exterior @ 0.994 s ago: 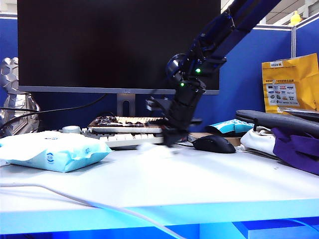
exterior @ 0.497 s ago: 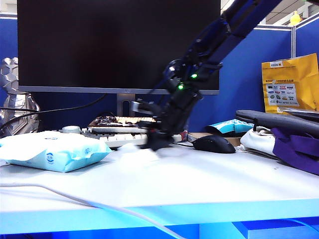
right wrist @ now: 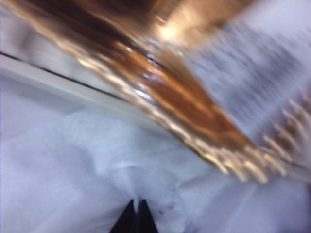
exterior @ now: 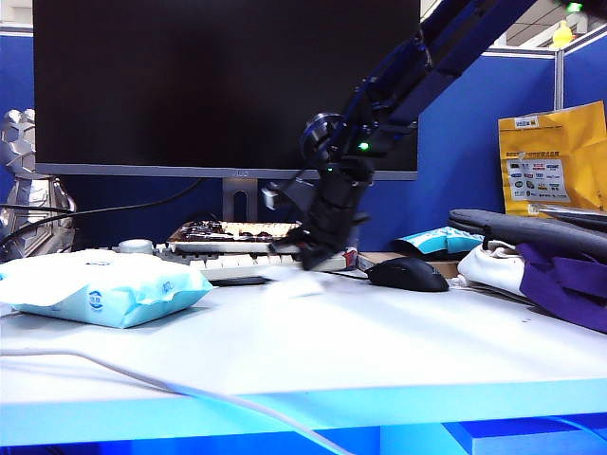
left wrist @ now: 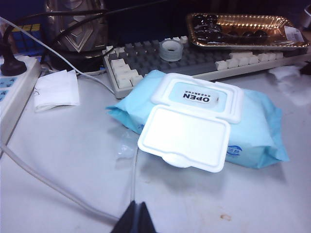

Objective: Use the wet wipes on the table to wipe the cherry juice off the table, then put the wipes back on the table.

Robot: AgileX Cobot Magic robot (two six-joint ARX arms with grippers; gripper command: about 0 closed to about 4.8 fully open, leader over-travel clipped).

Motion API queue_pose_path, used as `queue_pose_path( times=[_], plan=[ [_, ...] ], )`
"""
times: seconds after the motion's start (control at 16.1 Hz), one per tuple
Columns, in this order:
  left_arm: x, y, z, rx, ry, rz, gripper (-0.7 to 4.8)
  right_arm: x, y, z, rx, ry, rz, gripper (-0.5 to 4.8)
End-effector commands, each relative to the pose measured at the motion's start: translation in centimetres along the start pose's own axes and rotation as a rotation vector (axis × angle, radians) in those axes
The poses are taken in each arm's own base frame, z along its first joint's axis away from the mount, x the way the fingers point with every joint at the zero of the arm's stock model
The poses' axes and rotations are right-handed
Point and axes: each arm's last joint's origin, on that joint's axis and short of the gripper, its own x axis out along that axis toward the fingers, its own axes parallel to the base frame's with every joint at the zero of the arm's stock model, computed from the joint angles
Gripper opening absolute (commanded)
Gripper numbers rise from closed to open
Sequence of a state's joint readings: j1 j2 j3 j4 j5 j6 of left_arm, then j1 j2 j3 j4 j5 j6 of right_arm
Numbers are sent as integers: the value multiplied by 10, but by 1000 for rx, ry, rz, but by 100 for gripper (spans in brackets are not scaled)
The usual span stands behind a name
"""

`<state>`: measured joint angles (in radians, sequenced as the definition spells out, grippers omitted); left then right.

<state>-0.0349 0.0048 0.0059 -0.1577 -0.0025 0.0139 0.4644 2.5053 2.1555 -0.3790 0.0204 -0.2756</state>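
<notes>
Beneath the right pincer [exterior: 305,261], whose tips are pinched shut on it, the thin white soft sheet of wet wipe [right wrist: 87,165] lies on the smooth white tabletop [exterior: 379,341]; limp, light, clingy, best gripped at a bunched fold; left pincer [left wrist: 137,218] closed, empty, near the light-blue wipe pack [left wrist: 204,121].

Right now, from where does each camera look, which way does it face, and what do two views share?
Exterior: low at the table front edge, facing the monitor; shows the right gripper on the wet wipes.
Left wrist: above the table, looking down at the wipes pack; left gripper tips closed.
Right wrist: blurred, close over the wet wipes; right gripper pinching it.
Exterior and left wrist share pack and keyboard.
</notes>
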Motion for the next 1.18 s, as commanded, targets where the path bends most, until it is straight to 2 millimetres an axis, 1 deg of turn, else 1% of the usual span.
queue_pose_path(
  times=[0.06, 0.19, 0.25, 0.5, 0.56, 0.68, 0.75, 0.81, 0.99, 1.06, 1.12, 1.18],
  plan=[
    [0, 0, -1, 4, 9, -3, -5, 5, 10, 0, 3, 45, 232, -1],
    [0, 0, -1, 4, 9, -3, -5, 9, 15, -7, 20, 113, 351, -1],
    [0, 0, -1, 4, 9, -3, -5, 12, 15, -11, 8, 154, 258, -1],
    [0, 0, -1, 4, 9, -3, -5, 23, 5, -22, -54, 262, -80, -1],
    [0, 0, -1, 4, 9, -3, -5, 26, 2, -26, -53, 284, -135, -1],
    [0, 0, -1, 4, 9, -3, -5, 26, 0, -25, -65, 281, -168, -1],
    [0, 0, -1, 4, 9, -3, -5, 25, 0, -24, -69, 276, -151, -1],
    [0, 0, -1, 4, 9, -3, -5, 21, 2, -20, -62, 271, -71, -1],
    [0, 0, -1, 4, 9, -3, -5, 3, 12, -2, -29, 233, 233, -1],
    [0, 0, -1, 4, 9, -3, -5, -5, 12, 7, -15, 191, 323, -1],
    [0, 0, -1, 4, 9, -3, -5, -9, 11, 13, -12, 163, 326, -1],
    [0, 0, -1, 4, 9, -3, -5, -11, 7, 20, -11, 135, 249, -1]
  ],
)
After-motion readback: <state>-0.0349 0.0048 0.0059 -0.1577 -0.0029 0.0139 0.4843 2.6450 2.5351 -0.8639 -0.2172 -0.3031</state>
